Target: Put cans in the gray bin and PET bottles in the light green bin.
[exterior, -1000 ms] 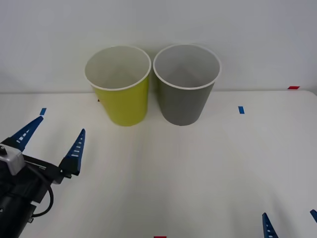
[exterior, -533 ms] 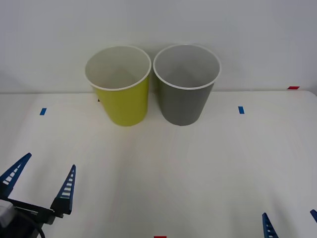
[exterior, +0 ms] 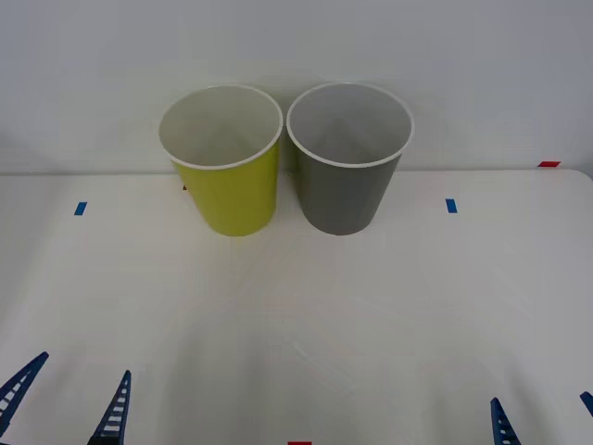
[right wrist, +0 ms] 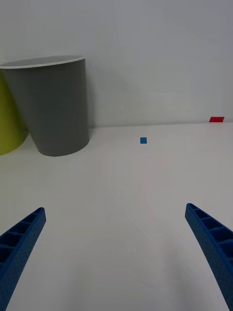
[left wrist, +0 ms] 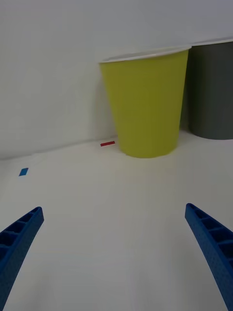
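Observation:
The light green bin (exterior: 230,190) and the gray bin (exterior: 347,195) stand side by side, upright, at the back of the white table against the wall. What shows of their insides looks bare. The cans and PET bottles are out of view. My left gripper (exterior: 85,363) is low at the near left edge, open and holding nothing. In the left wrist view the left gripper (left wrist: 113,208) faces the light green bin (left wrist: 148,102) from well short of it. My right gripper (exterior: 540,399) is open at the near right edge. The right gripper (right wrist: 115,208) points to the right of the gray bin (right wrist: 56,107).
Blue tape marks (exterior: 81,209) (exterior: 451,205) lie on the table to either side of the bins. A red mark (exterior: 548,164) sits at the far right edge and another red mark (exterior: 299,443) at the near edge. The white wall rises right behind the bins.
My left gripper has drawn back from the middle left of the table toward the near edge, staying open. The bins and the right gripper have not moved.

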Motion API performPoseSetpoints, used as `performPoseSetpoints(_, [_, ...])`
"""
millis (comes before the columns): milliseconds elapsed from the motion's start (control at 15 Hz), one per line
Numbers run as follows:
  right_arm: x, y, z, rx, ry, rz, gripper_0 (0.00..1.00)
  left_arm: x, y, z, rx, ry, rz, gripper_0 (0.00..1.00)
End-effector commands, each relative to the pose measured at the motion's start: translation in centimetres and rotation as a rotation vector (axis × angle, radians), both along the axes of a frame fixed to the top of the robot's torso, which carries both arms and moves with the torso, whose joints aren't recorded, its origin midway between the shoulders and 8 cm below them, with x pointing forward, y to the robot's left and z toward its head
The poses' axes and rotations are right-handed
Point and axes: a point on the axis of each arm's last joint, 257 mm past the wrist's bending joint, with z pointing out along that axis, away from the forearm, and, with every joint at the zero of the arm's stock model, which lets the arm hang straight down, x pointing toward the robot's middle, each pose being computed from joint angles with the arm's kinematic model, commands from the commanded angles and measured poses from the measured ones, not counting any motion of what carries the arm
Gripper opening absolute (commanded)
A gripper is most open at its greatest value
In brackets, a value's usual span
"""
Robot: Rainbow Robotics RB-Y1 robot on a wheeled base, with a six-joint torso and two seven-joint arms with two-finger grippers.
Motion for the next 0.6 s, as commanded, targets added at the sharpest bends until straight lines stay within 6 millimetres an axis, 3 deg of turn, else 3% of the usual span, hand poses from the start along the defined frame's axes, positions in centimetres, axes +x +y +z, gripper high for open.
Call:
performPoseSetpoints(67, [0.0, 0.0, 0.0, 0.0, 0.0, 0.0, 1.0, -2.4, 0.2, -0.1, -0.012, 0.001, 0.037, 1.0])
performPoseSetpoints(333, [0.0, 0.0, 0.0, 0.0, 0.0, 0.0, 1.0, -4.9, 0.5, -1.4, 0.014, 0.031, 0.082, 1.0])
performPoseSetpoints(600, [0.0, 0.0, 0.0, 0.0, 0.0, 0.0, 1.0, -5.4, 0.6, -2.0, 0.036, 0.025, 0.087, 1.0])
